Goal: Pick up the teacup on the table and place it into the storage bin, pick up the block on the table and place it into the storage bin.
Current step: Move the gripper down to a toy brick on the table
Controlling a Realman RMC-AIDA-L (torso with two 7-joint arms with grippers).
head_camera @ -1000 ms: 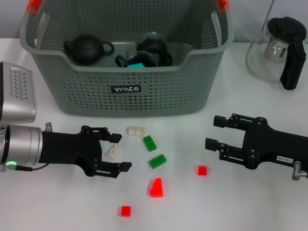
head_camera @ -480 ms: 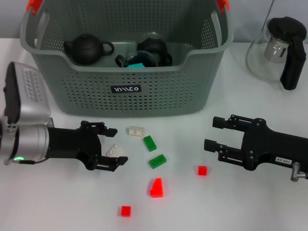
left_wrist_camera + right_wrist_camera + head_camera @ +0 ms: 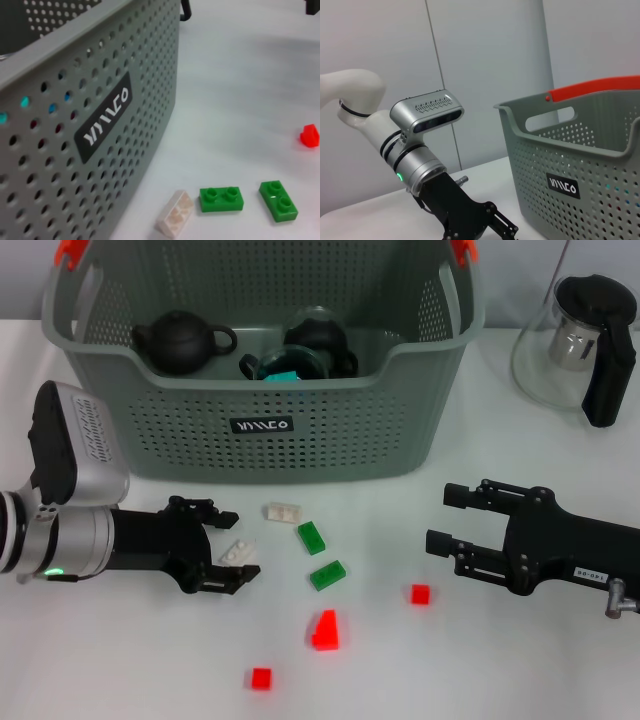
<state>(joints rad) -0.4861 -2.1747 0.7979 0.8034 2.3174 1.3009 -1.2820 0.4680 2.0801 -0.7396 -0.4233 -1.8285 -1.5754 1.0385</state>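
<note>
The grey-green storage bin [image 3: 260,365] stands at the back of the table with dark teaware inside, including a black teapot [image 3: 185,340]. No teacup shows on the table. My left gripper [image 3: 237,545] is open at table level, and a small white block [image 3: 237,552] lies between its fingertips. A second white block [image 3: 283,511] lies nearer the bin and also shows in the left wrist view [image 3: 175,219]. My right gripper [image 3: 441,517] is open and empty at the right, above the table.
Two green blocks [image 3: 311,537] [image 3: 327,575] and three red blocks [image 3: 420,594] [image 3: 324,630] [image 3: 261,678] lie scattered in the middle. A glass pot with a black lid [image 3: 585,340] stands at the back right. The bin wall [image 3: 75,100] is close to the left wrist.
My left arm has moved down toward the table, so the white block now lies nearer its fingertips. The block itself and the right arm have not moved.
</note>
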